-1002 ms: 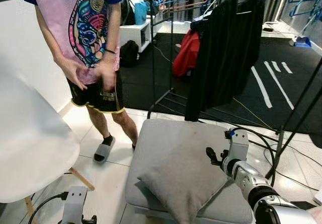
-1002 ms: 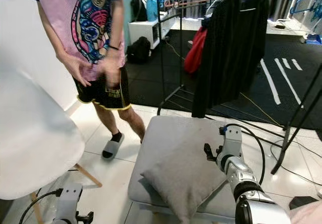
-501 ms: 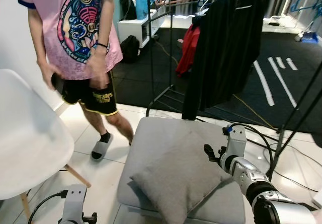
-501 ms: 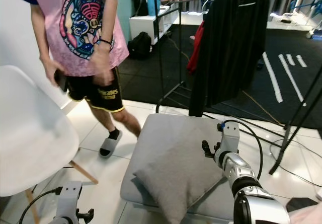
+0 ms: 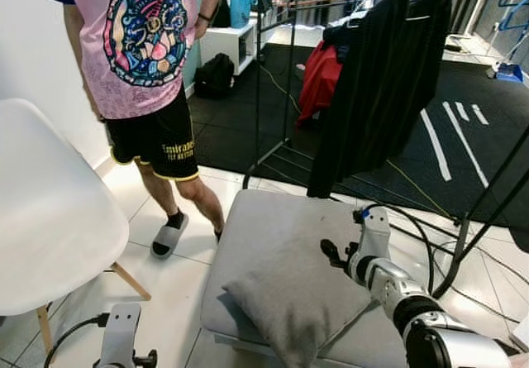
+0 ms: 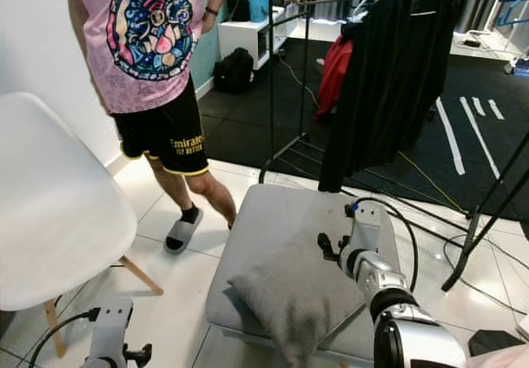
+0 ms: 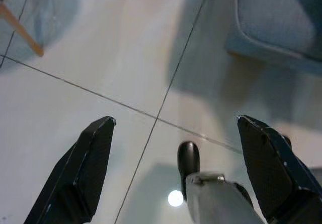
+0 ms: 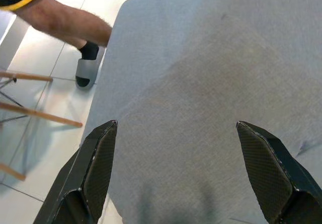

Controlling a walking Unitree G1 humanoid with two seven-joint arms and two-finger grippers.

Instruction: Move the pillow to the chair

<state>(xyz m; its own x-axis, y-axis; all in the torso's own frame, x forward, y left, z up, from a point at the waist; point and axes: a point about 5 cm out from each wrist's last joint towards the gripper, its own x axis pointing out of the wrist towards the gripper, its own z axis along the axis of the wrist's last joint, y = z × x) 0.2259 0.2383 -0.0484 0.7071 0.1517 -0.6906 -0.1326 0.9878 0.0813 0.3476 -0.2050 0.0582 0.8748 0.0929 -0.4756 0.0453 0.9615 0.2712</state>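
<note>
R gripper point(image 8: 173, 173): fingers point(image 8: 95, 168) spread wide, nothing between them, hovering over the grey pillow point(image 5: 293, 289) w/o clear contact. In the head views the R gripper sits above the pillow's far-right part, near the right edge of the grey ottoman point(image 5: 273, 211). Silver R arm point(image 5: 413, 310) runs back to the lower right corner of the view; black cable loops off the wrist.

Pillow lies on the ottoman, toward its front edge, turned diamond-wise, one corner hanging past the front edge.

L gripper point(image 7: 176, 168): fingers point(image 7: 85, 168) spread apart, empty, pointing down at white tiled floor point(image 7: 100, 58), low on the robot's left, beside the ottoman's front-left corner.

White chair point(image 5: 45, 219) w/ wooden legs stands left of the ottoman, well apart from the pillow, seat bare.

Person in pink printed shirt point(image 5: 145, 33), black shorts, grey slide sandal point(image 5: 168, 237) stands beyond the chair, near the ottoman's far-left corner. Behind: black clothes rack point(image 5: 273, 78) w/ black garment point(image 5: 376, 87) and red one point(image 5: 318, 83), dark floor mat w/ white stripes.
</note>
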